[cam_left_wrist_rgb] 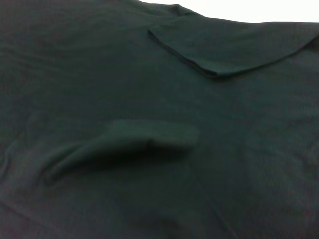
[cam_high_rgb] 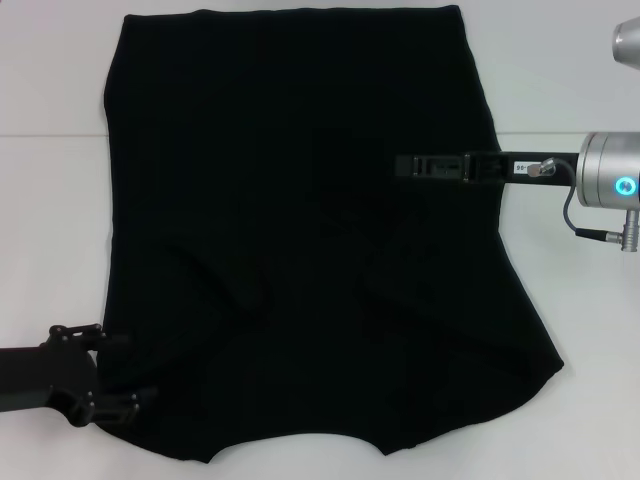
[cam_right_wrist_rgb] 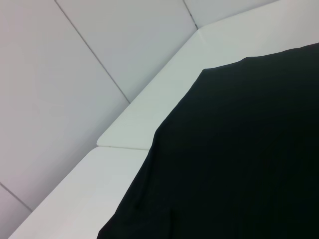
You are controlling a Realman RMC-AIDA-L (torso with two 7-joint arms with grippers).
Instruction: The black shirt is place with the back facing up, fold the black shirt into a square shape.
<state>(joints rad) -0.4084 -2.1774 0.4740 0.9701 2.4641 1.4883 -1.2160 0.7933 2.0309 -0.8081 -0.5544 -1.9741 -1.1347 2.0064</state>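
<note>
One black shirt (cam_high_rgb: 300, 250), two grippers, one white table (cam_high_rgb: 50, 230). The shirt lies spread across the table, filling most of the head view, its far edge straight, its near edge wavy and scooped.

Left gripper (cam_high_rgb: 118, 370) sits at the shirt's near left corner, its two dark fingers pointing in at the fabric edge with a wide gap between them; whether cloth lies in that gap is hard to say, black on black. Right gripper (cam_high_rgb: 400, 165) reaches in from the right side, stretched flat over the right part of the shirt. Its fingers show grey against the dark fabric, but I cannot tell how they stand.

The left wrist view gives what the head view hides: a raised ridge of fabric (cam_left_wrist_rgb: 124, 144) humped up in the cloth, and a folded-over flap (cam_left_wrist_rgb: 224, 50) with a clean hem, lying on top of the shirt near its edge. The right wrist view shows only smooth shirt (cam_right_wrist_rgb: 239, 159), the table's rim and a pale panelled wall (cam_right_wrist_rgb: 60, 89) behind, no fingers at all.
</note>
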